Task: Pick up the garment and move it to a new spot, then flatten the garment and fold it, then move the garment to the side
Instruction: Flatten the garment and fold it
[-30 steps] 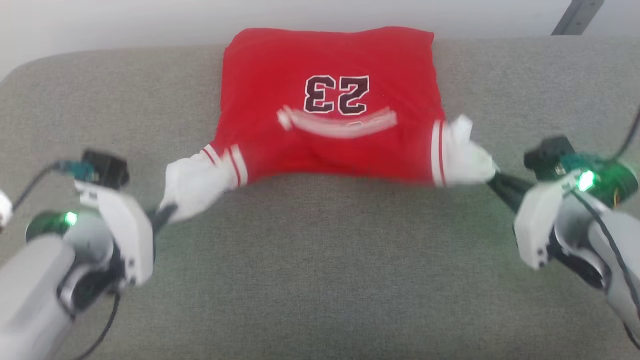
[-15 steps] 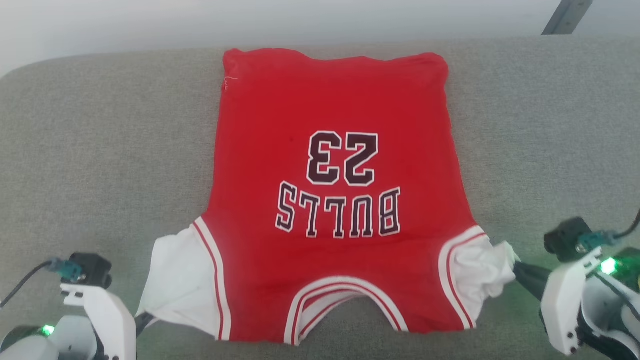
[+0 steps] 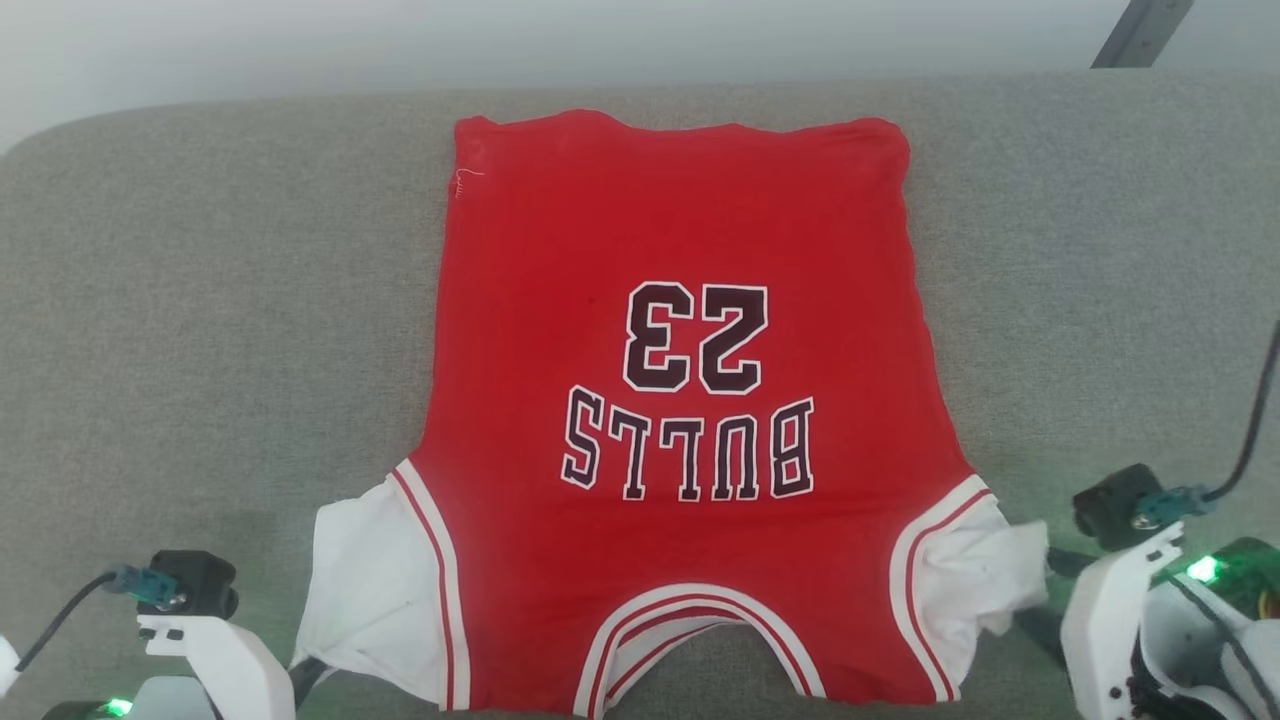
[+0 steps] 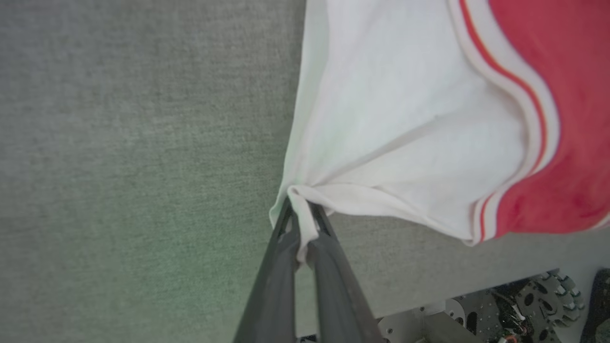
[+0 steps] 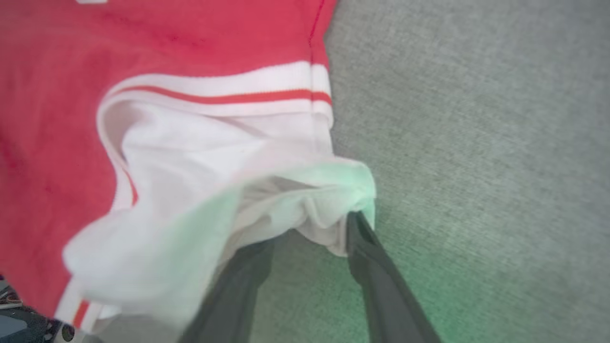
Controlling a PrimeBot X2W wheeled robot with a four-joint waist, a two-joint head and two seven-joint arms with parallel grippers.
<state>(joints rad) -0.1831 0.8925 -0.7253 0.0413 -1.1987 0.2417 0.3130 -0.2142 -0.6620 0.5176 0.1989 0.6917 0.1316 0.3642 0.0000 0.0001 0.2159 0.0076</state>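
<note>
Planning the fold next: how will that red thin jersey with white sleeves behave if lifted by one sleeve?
Probably floppy: the red thin-fabric jersey lies flat on the grey fabric surface, and its white sleeve creases where the left gripper pinches it. Likely light, since that small corner pinch pulls the sleeve taut. Expect it to drape and bunch, not hold shape.
</note>
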